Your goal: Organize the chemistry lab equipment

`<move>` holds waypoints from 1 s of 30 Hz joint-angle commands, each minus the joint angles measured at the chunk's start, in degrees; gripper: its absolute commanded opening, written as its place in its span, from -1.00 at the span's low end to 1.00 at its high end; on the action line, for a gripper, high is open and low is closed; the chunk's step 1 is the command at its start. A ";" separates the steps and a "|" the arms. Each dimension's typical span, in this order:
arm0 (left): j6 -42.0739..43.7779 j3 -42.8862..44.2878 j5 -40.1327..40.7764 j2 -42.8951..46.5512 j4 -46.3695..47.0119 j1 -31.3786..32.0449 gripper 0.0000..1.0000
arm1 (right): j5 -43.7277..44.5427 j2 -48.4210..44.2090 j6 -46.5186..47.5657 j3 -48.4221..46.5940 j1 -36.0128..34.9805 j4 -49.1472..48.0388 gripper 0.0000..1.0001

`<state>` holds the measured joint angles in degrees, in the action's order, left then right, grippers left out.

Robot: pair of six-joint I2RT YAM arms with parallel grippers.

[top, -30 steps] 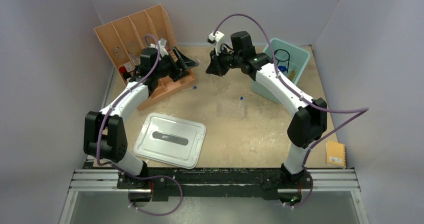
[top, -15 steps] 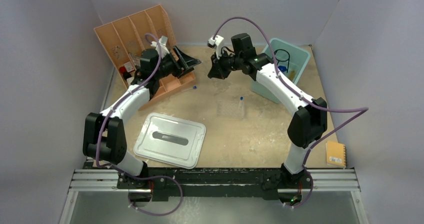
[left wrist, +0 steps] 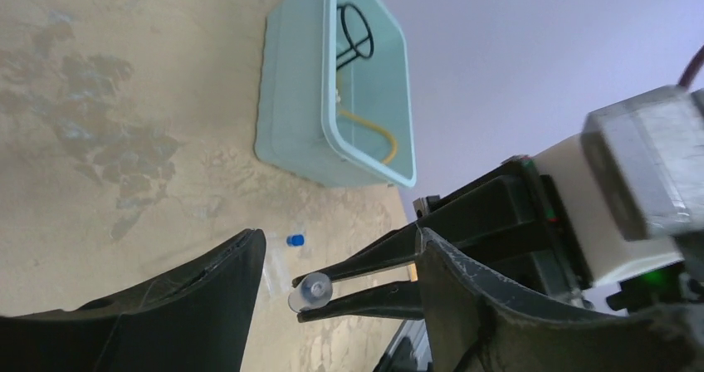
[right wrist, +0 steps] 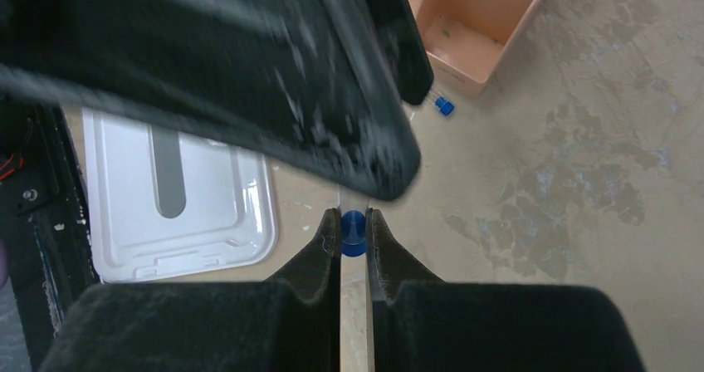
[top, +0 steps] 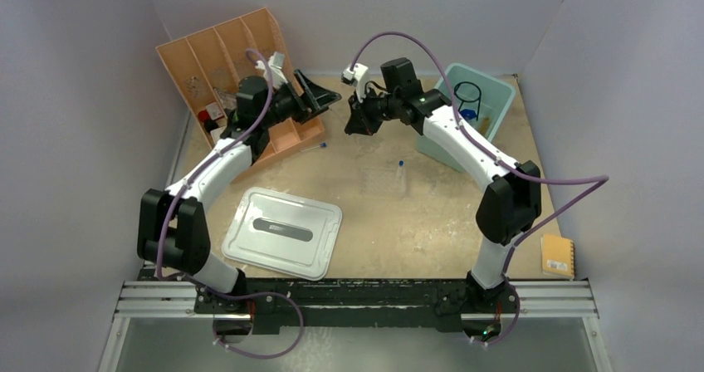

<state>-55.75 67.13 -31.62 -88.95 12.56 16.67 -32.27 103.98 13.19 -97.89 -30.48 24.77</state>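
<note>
From above, the two arms meet over the far middle of the surface. The left hand (top: pixel 326 99) is spread wide, and the right hand (top: pixel 359 121) points toward it. What the right hand carries is too small to make out from up there.

The right wrist camera settles it: the right hand (right wrist: pixel 353 217) is pressed together on a blue-capped thin tube (right wrist: pixel 354 236). One blurred black finger of the left hand hangs across the top of that view and hides much of the surface.

The left wrist camera looks out between its own spread fingers (left wrist: pixel 207 289). It catches the clear end of that tube (left wrist: pixel 311 290) nipped in the right hand's tips.

A second blue-capped tube (top: pixel 320 146) lies loose just beside the peach organizer (top: pixel 217 56) at the far left corner. The clear tube rack (top: pixel 386 181) sits mid-surface. The teal bin (left wrist: pixel 290 131) at the far right edge holds the black wire ring (left wrist: pixel 355 36) and the amber rubber hose (left wrist: pixel 369 131). The grey-white lid (top: pixel 282 231) lies toward the near left.
</note>
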 commanded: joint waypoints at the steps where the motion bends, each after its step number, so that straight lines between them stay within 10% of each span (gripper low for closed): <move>1: 7.34 5.06 -1.26 -2.14 -8.04 2.34 0.19 | -2.02 -0.18 1.72 -0.70 -0.28 0.92 -1.00; 20: 11.23 6.72 -1.96 -1.15 -12.31 2.32 -1.00 | 2.37 -2.74 3.57 0.94 -0.28 1.97 -0.95; 25: 8.27 6.08 -1.35 1.08 -6.73 2.32 -1.00 | 6.31 -6.23 -2.57 2.54 -0.01 -2.07 0.00; 30: -3.58 2.38 -0.75 2.81 6.27 2.32 -1.00 | 10.79 -17.77 -16.64 16.40 0.19 -21.81 0.51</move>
<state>-49.08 71.61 -32.60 -90.39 3.99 19.25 -26.02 96.77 8.34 -88.36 -30.57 19.46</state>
